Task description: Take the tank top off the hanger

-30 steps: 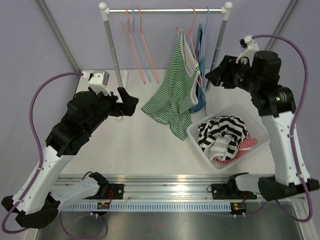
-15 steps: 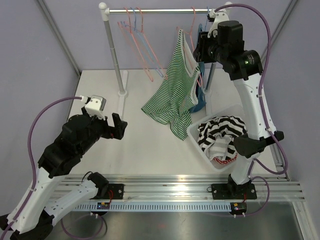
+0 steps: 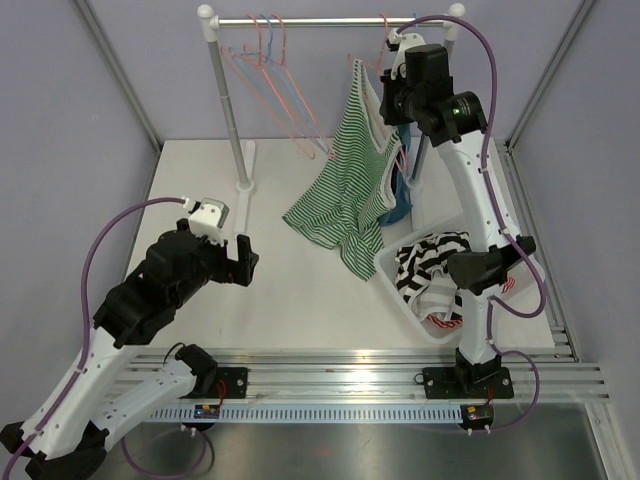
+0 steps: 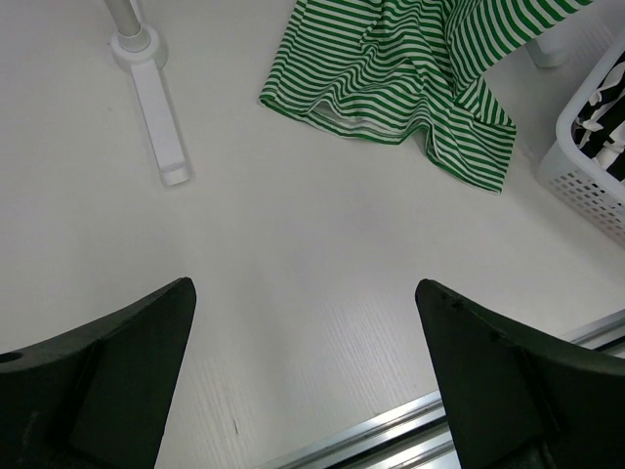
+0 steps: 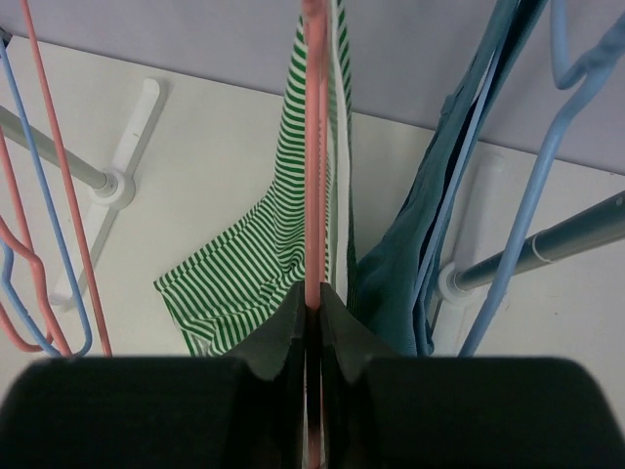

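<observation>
Hung from hanger (image 5: 313, 147) on far rail: tank top (image 3: 345, 190), hem spilling onto table (image 3: 300, 300) just left of basket (image 4: 591, 156). Clamped on that hanger: right gripper (image 5: 311, 298). Spread wide over bare near-left table: left gripper (image 4: 303, 381).

Green-striped tank top (image 3: 345, 190), limp on its pink hanger (image 5: 314, 117).

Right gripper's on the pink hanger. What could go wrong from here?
1. The right gripper pinches only the thin pink hanger; it may twist or slip when pulled.
2. The teal garment hangs close beside it; lifting could snag it.
3. The left gripper is open, apart from the tank top, so nothing holds the cloth.
</observation>
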Motion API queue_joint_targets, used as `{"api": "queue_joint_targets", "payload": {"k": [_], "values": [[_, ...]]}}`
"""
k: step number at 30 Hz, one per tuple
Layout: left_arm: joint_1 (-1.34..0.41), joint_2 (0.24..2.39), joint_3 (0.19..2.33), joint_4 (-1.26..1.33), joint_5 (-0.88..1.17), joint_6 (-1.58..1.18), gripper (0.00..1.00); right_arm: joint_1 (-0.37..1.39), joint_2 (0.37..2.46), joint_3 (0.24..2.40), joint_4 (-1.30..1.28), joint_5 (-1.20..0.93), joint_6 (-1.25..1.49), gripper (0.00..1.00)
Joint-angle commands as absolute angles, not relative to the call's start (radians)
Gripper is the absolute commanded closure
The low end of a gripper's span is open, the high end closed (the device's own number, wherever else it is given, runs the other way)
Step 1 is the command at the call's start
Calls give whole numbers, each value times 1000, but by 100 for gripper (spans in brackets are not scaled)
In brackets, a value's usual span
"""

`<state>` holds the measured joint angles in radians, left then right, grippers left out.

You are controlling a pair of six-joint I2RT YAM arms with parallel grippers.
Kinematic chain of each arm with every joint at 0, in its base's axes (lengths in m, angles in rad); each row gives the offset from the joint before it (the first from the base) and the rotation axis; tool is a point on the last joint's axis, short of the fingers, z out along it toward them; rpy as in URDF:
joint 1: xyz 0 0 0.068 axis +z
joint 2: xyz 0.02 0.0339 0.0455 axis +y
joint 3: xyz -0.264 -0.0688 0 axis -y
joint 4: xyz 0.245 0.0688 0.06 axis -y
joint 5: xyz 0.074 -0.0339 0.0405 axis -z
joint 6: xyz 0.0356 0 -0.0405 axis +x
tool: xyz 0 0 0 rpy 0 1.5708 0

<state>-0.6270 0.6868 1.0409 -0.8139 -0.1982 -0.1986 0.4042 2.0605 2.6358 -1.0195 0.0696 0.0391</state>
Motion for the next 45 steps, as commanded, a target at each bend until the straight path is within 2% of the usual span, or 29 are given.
{"api": "queue_joint_targets", "payload": {"k": [1, 9, 12, 21, 30, 36, 45], "values": [[-630, 681, 1025, -765, -189, -176, 1, 407, 2051, 2695, -959, 80, 23, 100], [-630, 676, 1022, -762, -193, -179, 1, 408, 1970, 2675, -910, 51, 132, 100], [-630, 675, 1020, -759, -199, -183, 1, 408, 1934, 2663, -870, -44, 176, 100], [-629, 646, 1087, -765, -236, -232, 1, 410, 1849, 2643, -868, -132, 245, 100], [-630, 711, 1324, -755, -244, -316, 1, 489, 1519, 2193, -882, -156, 276, 100], [-632, 830, 1494, -648, -157, -295, 1, 538, 1318, 2019, -943, -204, 293, 100], [-728, 1038, 1632, -433, -100, -154, 1, 546, 1180, 1979, -1000, -373, 313, 100]]}}
